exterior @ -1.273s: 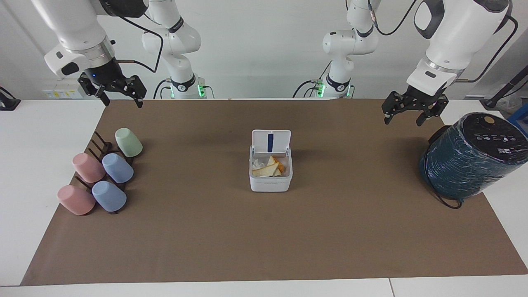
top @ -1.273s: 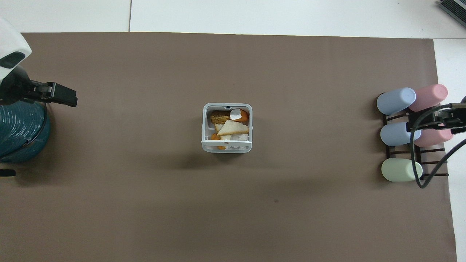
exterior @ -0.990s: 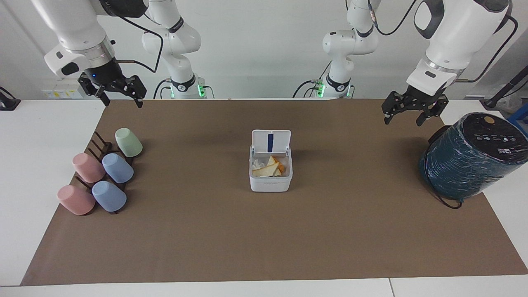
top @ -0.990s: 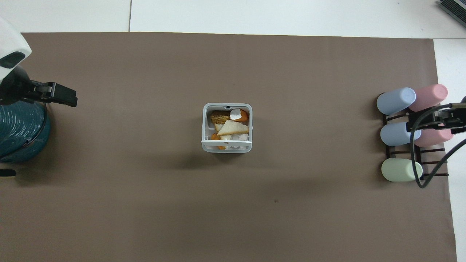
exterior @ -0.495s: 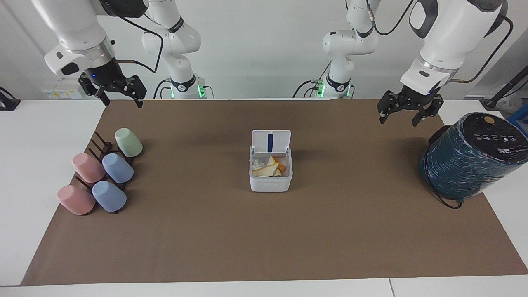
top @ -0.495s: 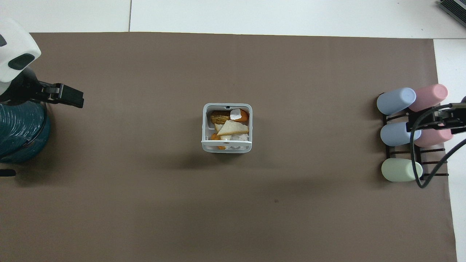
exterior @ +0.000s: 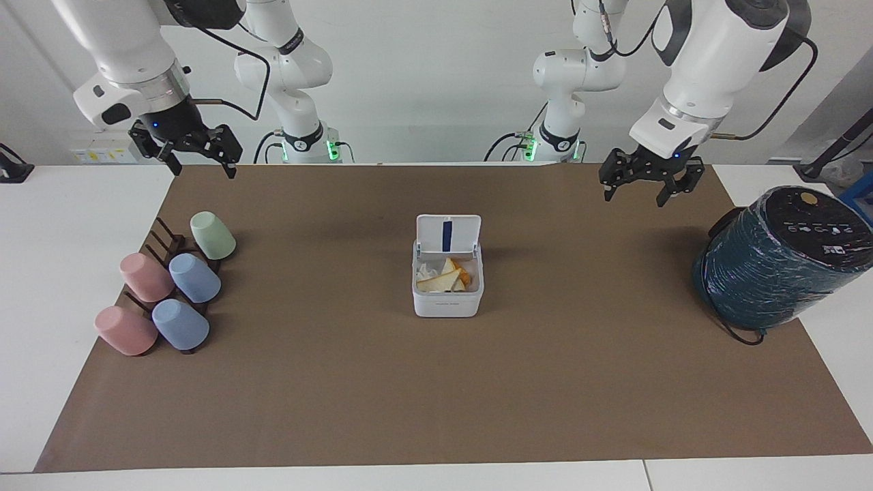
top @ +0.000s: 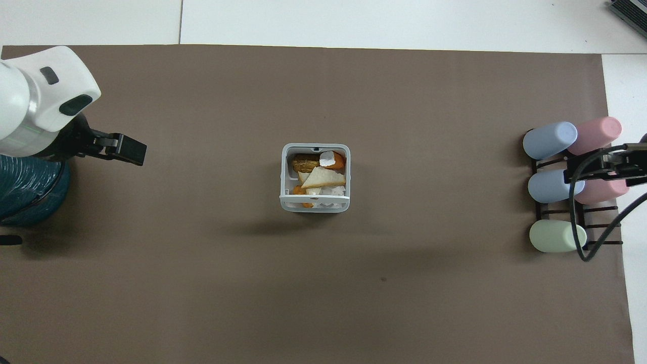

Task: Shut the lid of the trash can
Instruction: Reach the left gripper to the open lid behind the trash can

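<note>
Two grippers were up in the air, neither touching anything. The bin (exterior: 447, 290) stood on the brown mat (exterior: 341, 382) at mid-table, well apart from everything else. Its lid (exterior: 448, 234) stood upright at the edge nearer the robots, blue-striped underside showing in the facing view. Inside lay food scraps (top: 319, 177): a bread slice, orange bits, crumpled white paper. The left gripper (exterior: 642, 189) hung over bare mat toward the left arm's end of the table, between the bin and a dark teal cylinder (exterior: 777, 262), well apart from the bin; its fingers (exterior: 663, 196) pointed down and were spread, holding nothing. In the overhead view the left gripper (top: 119, 148) showed beside the cylinder (top: 28, 187), which leaned at the mat's edge at the left arm's end. The right gripper (exterior: 201, 164) hung over the mat's edge at the right arm's end, released, fingers apart and empty; that arm waited. In the overhead view it (top: 601, 169) lay over the cup rack (top: 576, 212). Five cups sat tilted on the dark rack (exterior: 167, 249) at the right arm's end: a green one (exterior: 212, 234) nearest the robots, then two blue (exterior: 194, 277) and two pink (exterior: 146, 276).
</note>
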You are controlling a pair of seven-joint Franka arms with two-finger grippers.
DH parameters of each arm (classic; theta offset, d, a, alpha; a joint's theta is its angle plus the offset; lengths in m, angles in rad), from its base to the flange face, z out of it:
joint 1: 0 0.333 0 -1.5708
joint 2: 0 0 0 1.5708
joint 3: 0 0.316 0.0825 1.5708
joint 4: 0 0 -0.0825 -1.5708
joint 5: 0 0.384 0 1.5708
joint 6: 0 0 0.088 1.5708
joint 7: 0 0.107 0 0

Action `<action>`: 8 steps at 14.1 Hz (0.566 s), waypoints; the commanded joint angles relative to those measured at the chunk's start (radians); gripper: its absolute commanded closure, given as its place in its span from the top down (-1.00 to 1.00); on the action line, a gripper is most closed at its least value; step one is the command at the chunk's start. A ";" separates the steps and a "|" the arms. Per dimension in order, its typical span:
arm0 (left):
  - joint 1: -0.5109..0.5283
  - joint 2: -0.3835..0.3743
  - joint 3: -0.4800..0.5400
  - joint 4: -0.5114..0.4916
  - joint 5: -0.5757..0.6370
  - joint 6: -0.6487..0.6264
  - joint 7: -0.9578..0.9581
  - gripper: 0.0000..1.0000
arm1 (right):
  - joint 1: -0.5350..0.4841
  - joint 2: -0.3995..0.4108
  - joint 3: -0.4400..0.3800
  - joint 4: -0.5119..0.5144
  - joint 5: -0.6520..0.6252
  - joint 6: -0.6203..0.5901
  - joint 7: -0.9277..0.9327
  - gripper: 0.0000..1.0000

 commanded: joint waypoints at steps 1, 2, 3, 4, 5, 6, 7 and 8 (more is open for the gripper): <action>-0.080 -0.064 0.009 -0.089 0.006 0.028 -0.134 1.00 | -0.003 -0.006 -0.001 -0.010 0.004 0.012 -0.022 1.00; -0.109 -0.070 0.008 -0.105 0.005 0.039 -0.188 0.81 | -0.003 -0.006 -0.001 -0.010 0.004 0.012 -0.022 1.00; -0.133 -0.075 0.008 -0.111 0.002 0.049 -0.234 0.63 | -0.003 -0.006 -0.001 -0.010 0.004 0.012 -0.022 1.00; -0.149 -0.078 0.006 -0.123 -0.015 0.060 -0.270 0.40 | -0.003 -0.006 -0.001 -0.010 0.004 0.012 -0.022 1.00; -0.155 -0.082 0.005 -0.131 -0.044 0.066 -0.297 -0.07 | -0.003 -0.006 -0.001 -0.010 0.004 0.012 -0.021 1.00; -0.173 -0.090 0.005 -0.145 -0.067 0.076 -0.323 -0.45 | -0.003 -0.006 -0.001 -0.010 0.004 0.012 -0.022 1.00; -0.198 -0.098 0.005 -0.160 -0.075 0.091 -0.368 -0.78 | -0.003 -0.006 0.000 -0.010 0.004 0.012 -0.022 1.00; -0.228 -0.102 0.005 -0.175 -0.078 0.112 -0.417 -1.00 | -0.003 -0.006 -0.001 -0.010 0.004 0.012 -0.022 1.00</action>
